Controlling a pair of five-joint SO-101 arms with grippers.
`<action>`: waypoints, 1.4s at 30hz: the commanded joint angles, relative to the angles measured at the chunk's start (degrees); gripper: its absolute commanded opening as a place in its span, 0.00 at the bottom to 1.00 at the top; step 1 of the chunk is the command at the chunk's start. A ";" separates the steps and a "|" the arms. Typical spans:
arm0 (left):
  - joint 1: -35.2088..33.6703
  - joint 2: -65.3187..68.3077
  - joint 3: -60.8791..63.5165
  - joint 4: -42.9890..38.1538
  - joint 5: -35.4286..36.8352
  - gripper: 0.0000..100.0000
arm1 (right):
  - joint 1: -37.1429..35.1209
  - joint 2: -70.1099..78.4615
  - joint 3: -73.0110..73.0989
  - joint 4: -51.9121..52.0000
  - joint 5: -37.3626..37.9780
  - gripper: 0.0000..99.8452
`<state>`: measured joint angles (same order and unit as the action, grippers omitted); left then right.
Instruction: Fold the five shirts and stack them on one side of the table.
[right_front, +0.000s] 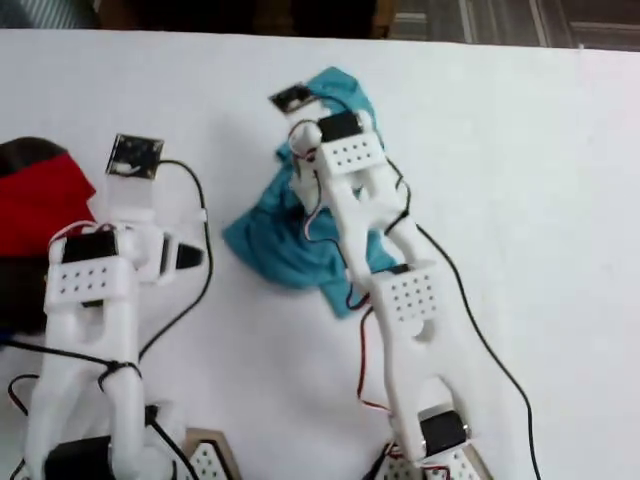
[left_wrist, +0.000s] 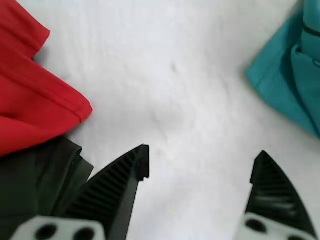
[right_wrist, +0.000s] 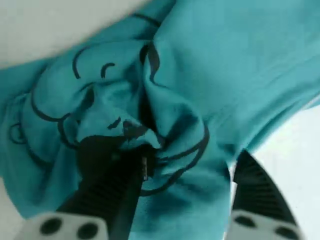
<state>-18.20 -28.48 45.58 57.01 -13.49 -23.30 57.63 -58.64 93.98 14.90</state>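
A crumpled teal shirt with a black line drawing lies in the middle of the white table. My right gripper is down on it, open, with a bunched fold of the teal shirt between its fingers. Seen from above, the right gripper is over the shirt's far part. A red shirt lies on a black shirt at the table's left edge. Beside them my left gripper hangs open over bare table, between the red shirt and the teal shirt, holding nothing.
Black and red cables trail from both arms across the near table. The arm bases stand at the near edge. Bare white tabletop stretches to the right and along the far side.
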 joint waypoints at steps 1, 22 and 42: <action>-0.44 -1.93 -0.40 -0.97 -0.35 0.34 | 0.31 2.86 -6.15 5.23 0.00 0.00; 2.73 -1.76 -0.57 -2.73 -0.26 0.34 | 16.66 -59.21 42.64 7.43 5.54 0.02; 11.69 8.44 -10.68 -2.02 1.05 0.34 | 34.68 -99.74 103.82 -8.92 26.81 0.14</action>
<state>-9.76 -25.41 43.38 53.23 -13.49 9.85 -39.69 43.87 86.86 40.48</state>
